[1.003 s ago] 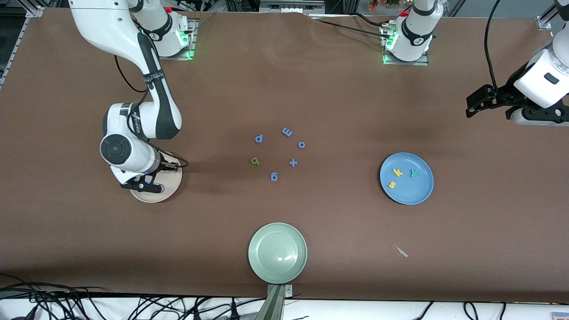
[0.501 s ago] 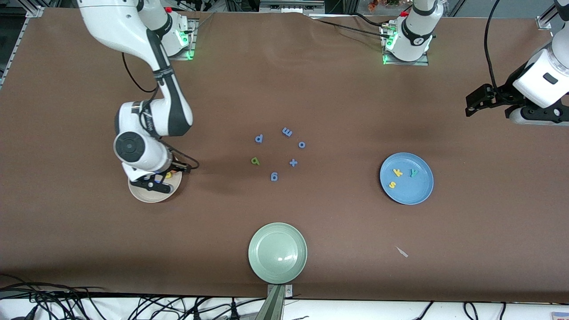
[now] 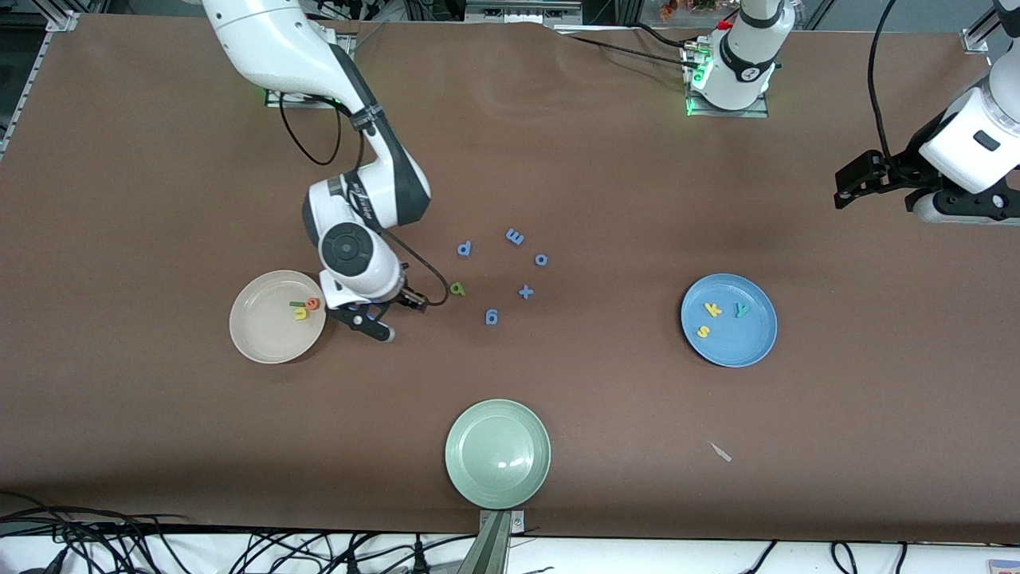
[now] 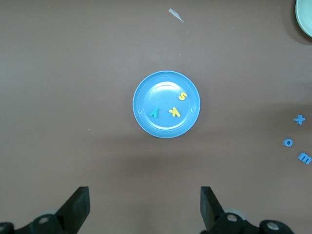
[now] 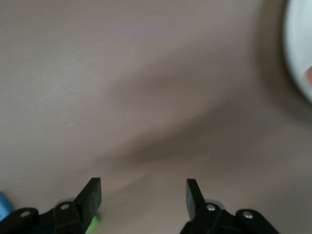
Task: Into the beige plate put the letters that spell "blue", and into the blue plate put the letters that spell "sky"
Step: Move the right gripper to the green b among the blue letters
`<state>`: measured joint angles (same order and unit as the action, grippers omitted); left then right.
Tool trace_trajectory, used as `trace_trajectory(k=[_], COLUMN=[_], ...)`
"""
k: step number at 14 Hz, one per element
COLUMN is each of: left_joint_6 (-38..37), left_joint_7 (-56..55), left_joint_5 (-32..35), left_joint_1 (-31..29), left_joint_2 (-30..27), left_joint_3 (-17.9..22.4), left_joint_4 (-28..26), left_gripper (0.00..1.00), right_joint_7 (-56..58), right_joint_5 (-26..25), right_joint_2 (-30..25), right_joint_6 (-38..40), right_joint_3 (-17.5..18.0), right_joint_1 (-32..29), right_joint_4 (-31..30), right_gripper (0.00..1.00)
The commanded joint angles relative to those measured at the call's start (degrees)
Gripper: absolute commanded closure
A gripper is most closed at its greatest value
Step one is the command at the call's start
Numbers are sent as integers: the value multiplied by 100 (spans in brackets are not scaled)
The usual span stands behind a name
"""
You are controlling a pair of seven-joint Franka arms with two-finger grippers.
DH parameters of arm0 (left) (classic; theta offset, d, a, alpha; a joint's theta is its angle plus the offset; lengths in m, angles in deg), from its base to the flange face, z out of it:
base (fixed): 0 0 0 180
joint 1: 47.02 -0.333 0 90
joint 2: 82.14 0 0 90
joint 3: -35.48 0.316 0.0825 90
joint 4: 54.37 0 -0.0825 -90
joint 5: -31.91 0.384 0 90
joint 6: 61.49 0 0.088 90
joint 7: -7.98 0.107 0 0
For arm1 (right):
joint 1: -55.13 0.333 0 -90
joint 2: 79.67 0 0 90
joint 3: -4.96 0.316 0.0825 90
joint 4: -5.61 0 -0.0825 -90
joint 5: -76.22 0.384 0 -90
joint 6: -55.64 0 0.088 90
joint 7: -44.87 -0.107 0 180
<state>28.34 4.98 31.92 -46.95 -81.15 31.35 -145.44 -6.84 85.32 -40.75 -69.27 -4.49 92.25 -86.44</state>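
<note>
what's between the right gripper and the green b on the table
Only bare brown table, plus the gripper's own cable looping toward the letter. In the front view the right gripper, jaws open, hangs between the beige plate and the green b.

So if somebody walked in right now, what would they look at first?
Probably the big white right arm, with its open, empty end effector hanging over the table between the beige plate and a little green letter. Next, the bright blue plate at the left arm's end of the table, holding three small letters. The left arm waits off to the side.
</note>
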Motion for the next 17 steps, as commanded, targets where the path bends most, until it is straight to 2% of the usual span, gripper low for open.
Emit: trace_trajectory(k=[1, 3, 9, 17], left_joint_6=[-106, -106, -168, -168], left_joint_7=[106, 89, 80, 80], left_joint_5=[148, 148, 148, 148], left_joint_1=[-15, -32, -6, 3], left_joint_2=[-46, -38, 6, 6], left_joint_3=[-17, -17, -26, -26], left_joint_4=[45, 115, 151, 159], left_gripper=[0, 0, 0, 0], right_joint_7=[-672, -954, -1956, -1940], right_joint_5=[47, 47, 56, -32], right_joint_2=[519, 573, 573, 573], right_joint_6=[-252, -464, -465, -465], right_joint_3=[207, 215, 330, 330], right_joint_1=[6, 93, 375, 489], right_joint_4=[540, 557, 549, 277], right_gripper=[21, 21, 21, 21])
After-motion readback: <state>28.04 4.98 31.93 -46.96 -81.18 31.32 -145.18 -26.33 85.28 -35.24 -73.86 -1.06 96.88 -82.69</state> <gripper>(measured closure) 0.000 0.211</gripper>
